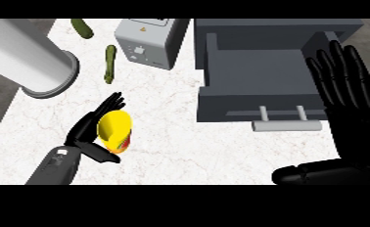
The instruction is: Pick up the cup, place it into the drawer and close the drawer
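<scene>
A yellow cup (115,129) with a red-orange base lies tilted on the white counter at the lower left. My left hand (88,132) is around it, fingers along its left side and thumb on its near side. The grey drawer (254,104) stands pulled open at the right, its inside bare, with a light handle (286,124) on its front. My right hand (339,86) is held open at the right edge, fingers straight and pointing up, beside the drawer's right wall.
A grey toaster-like box (150,42) stands behind the cup. Two green vegetables (110,63) (81,28) lie at the back left. A large white cylinder (34,62) stands at the far left.
</scene>
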You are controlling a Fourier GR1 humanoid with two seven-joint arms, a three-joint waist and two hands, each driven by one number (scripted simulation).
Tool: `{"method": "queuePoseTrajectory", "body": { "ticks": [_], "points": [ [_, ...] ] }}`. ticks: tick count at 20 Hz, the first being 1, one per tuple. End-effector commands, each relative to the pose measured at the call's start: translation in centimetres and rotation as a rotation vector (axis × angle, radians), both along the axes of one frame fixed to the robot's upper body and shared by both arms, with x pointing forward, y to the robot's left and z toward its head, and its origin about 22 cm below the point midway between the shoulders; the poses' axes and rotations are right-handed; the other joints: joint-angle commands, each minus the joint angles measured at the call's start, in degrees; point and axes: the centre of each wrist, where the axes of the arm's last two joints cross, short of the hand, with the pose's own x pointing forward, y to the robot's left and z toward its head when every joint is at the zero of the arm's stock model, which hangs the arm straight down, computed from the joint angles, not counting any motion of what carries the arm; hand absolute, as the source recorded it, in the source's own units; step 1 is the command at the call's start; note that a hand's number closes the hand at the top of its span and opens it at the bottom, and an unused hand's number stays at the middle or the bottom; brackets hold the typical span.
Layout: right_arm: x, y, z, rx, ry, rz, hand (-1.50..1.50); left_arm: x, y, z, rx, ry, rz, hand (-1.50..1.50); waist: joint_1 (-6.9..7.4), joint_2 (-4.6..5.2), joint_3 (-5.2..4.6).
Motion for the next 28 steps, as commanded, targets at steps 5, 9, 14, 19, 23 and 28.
{"method": "queuePoseTrajectory", "body": {
  "ticks": [5, 9, 14, 19, 23, 28],
  "points": [
    [0.4, -0.5, 0.2, 0.006, 0.018, -0.003, -1.5, -0.3, -2.1, -0.9, -0.254, 0.024, -0.171, -1.5, 0.34, -0.03, -0.01],
    [-0.3, 0.2, -0.1, 0.003, 0.002, 0.001, -1.5, -1.0, -2.4, -1.5, -0.322, 0.034, -0.204, 1.5, 0.16, -0.02, -0.07],
    [-0.6, -1.3, 1.1, -0.011, 0.003, -0.021, -1.5, -0.6, -1.5, -0.6, -0.363, -0.034, -0.173, 1.5, 0.1, -0.1, -0.07],
    [-0.6, -0.6, 0.7, 0.004, 0.001, -0.022, -1.5, -2.0, -2.9, -2.1, -0.299, -0.147, 0.206, 1.5, 1.06, -0.25, -0.03],
    [-0.7, -1.1, 1.1, -0.027, 0.0, -0.013, -1.5, -2.5, -1.2, -2.1, -0.257, -0.236, 0.61, 1.5, 1.41, -0.31, -0.03],
    [-0.3, -2.1, 0.6, -0.002, 0.012, -0.006, -1.5, -1.4, -2.9, -1.2, -0.276, -0.323, 0.656, 1.5, 0.75, -0.31, 0.09]
  ]
}}
